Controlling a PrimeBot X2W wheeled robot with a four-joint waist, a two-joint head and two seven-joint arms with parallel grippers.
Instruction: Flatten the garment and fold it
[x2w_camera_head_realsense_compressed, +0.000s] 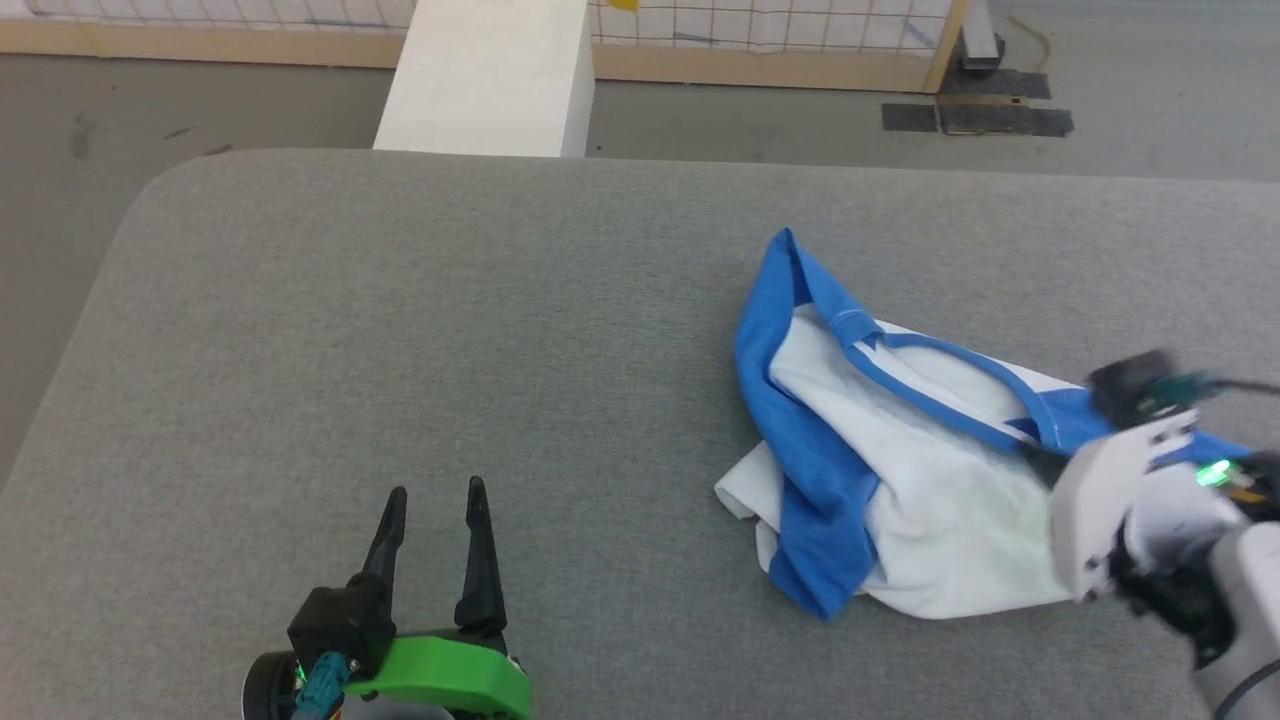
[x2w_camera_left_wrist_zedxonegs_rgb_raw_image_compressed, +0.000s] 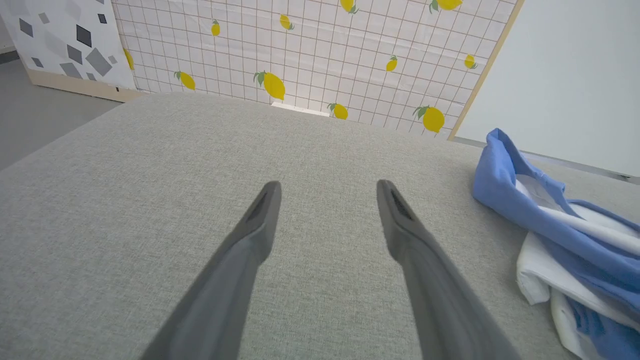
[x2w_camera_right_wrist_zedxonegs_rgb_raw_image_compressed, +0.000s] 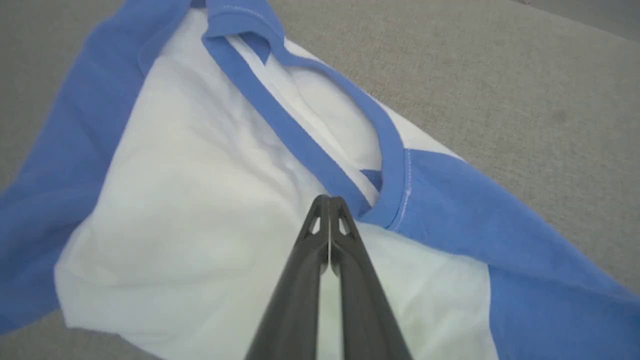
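The garment (x2w_camera_head_realsense_compressed: 900, 500) lies crumpled on the right half of the grey padded table (x2w_camera_head_realsense_compressed: 400, 300), white body up, with blue sleeves and collar. In the left wrist view the garment (x2w_camera_left_wrist_zedxonegs_rgb_raw_image_compressed: 565, 240) sits at the right edge. My right gripper (x2w_camera_right_wrist_zedxonegs_rgb_raw_image_compressed: 329, 198) is shut, its tips empty above the garment (x2w_camera_right_wrist_zedxonegs_rgb_raw_image_compressed: 200, 200) where the blue collar folds into a V. From the head view my right gripper (x2w_camera_head_realsense_compressed: 1040, 462) is mostly hidden behind its pale wrist at the shirt's right end. My left gripper (x2w_camera_head_realsense_compressed: 437, 488) stands open over bare table, well left of the shirt, and the left gripper (x2w_camera_left_wrist_zedxonegs_rgb_raw_image_compressed: 328, 184) holds nothing.
A white block (x2w_camera_head_realsense_compressed: 490, 75) stands beyond the table's far edge. A lemon-patterned grid screen (x2w_camera_left_wrist_zedxonegs_rgb_raw_image_compressed: 300, 50) runs behind it. Dark tape patches (x2w_camera_head_realsense_compressed: 975, 118) mark the floor at the back right. The table's rounded far-left corner (x2w_camera_head_realsense_compressed: 175, 180) drops to grey floor.
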